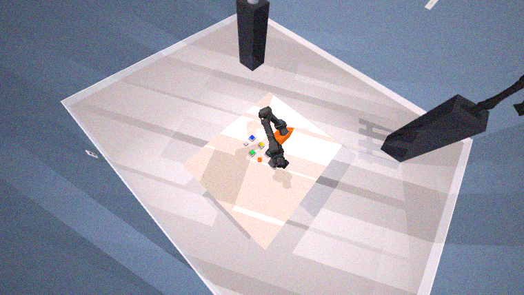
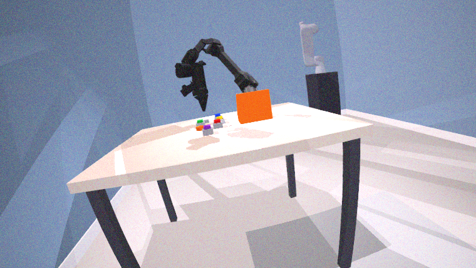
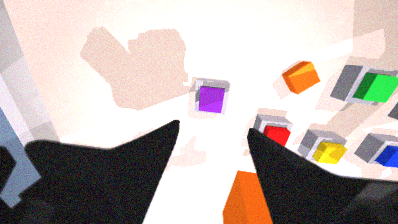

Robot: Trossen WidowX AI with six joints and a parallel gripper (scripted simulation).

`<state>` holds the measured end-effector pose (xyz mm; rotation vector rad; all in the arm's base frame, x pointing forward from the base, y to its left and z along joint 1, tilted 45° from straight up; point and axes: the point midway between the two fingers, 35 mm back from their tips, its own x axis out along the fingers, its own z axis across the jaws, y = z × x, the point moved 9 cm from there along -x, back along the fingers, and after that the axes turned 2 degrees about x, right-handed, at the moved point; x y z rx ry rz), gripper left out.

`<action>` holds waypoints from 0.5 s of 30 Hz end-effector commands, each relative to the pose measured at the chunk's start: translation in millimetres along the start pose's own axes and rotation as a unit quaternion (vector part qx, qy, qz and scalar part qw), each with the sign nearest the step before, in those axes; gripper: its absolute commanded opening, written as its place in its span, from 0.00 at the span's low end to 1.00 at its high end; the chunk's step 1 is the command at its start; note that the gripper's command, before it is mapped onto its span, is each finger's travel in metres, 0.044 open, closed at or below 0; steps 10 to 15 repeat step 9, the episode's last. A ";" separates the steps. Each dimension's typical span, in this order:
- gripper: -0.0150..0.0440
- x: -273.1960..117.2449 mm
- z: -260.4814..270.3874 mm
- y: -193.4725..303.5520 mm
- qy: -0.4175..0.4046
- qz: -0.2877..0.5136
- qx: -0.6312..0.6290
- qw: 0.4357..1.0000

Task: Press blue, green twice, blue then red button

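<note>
The blue button (image 1: 252,137) (image 2: 217,114) (image 3: 389,156), the green button (image 1: 252,151) (image 2: 200,121) (image 3: 377,87) and the red button (image 2: 217,121) (image 3: 276,135) sit in grey housings on the table. All three caps stand raised. The arm covers the red cap in the top view, and the right finger overlaps its housing in the wrist view. My gripper (image 2: 203,109) (image 3: 213,128) is open and empty. It hangs well above the table, touching no button. In the wrist view the fingertips lie below the purple button, with the red one by the right finger.
A purple button (image 2: 206,127) (image 3: 211,99) and a yellow button (image 1: 261,144) (image 2: 218,118) (image 3: 330,152) stand near the red one. An orange block (image 1: 259,159) (image 2: 199,128) (image 3: 301,77) and a small grey block (image 1: 245,143) lie near the green button. The orange arm base (image 2: 254,106) stands behind the buttons.
</note>
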<state>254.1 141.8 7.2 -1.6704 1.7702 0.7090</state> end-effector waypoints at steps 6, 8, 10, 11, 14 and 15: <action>0.93 -18.9 97.9 7.9 0.006 0.002 0.001 1.000; 0.93 -18.9 97.9 7.9 0.006 0.002 0.001 1.000; 0.93 -18.9 97.9 7.9 0.006 0.002 0.001 1.000; 0.93 -18.9 97.9 7.9 0.006 0.002 0.001 1.000; 0.93 -18.9 97.9 7.9 0.006 0.002 0.001 1.000; 0.93 -18.9 97.9 7.9 0.006 0.002 0.001 1.000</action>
